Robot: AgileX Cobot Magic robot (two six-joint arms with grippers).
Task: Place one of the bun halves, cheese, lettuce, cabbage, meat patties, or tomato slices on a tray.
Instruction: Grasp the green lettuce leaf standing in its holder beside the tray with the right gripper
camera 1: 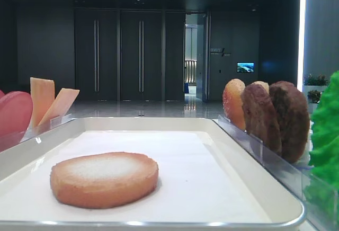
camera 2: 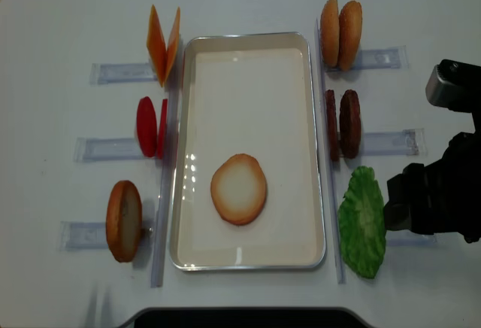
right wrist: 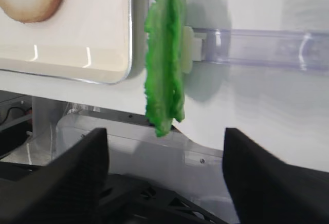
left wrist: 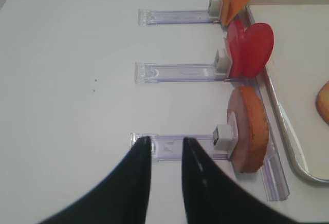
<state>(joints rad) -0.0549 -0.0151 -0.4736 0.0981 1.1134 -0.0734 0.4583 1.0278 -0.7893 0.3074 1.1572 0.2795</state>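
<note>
The right tool (right wrist: 164, 178) is seen spread wide and empty, lined up on the lettuce (right wrist: 164, 59) standing on edge in its clear holder (right wrist: 267, 47) just beside the tray (right wrist: 103, 72). If closed off-centre, the floppy leaf could be crumpled or knocked flat on the desk (camera 2: 68, 12). Beyond, one bun half (camera 2: 238, 189) lies in the tray. The left tool (left wrist: 165, 178) is held narrow, empty.
</note>
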